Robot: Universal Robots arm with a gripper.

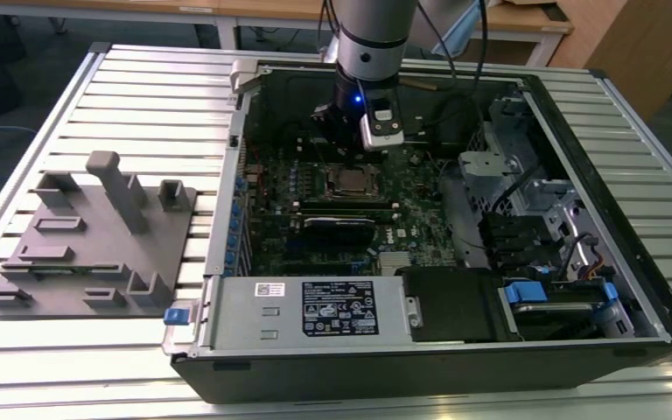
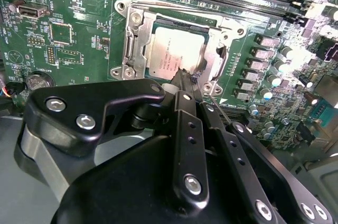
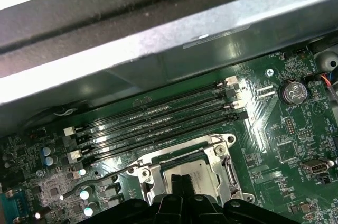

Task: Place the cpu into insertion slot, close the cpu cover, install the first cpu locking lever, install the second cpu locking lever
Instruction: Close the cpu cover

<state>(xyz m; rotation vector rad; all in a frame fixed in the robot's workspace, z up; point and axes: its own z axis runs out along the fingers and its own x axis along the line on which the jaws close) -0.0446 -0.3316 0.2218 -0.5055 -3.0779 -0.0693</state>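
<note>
At the exterior view's left, the grey parts stand (image 1: 91, 236) sits on the slatted bench (image 1: 80, 372), clear of my reach. In the middle of that frame the open computer case (image 1: 430, 372) lies on its side, so the green board (image 1: 418, 188) faces up at me. The cpu (image 2: 174, 49) lies flat in its slot (image 2: 120, 7), and the cover (image 2: 138, 39) is folded down around it. One thin lever (image 3: 90, 183) looks unlatched. My claw (image 2: 187, 77) is pinched narrow and grips nothing I can make out, its tips touching the cover's near edge.
</note>
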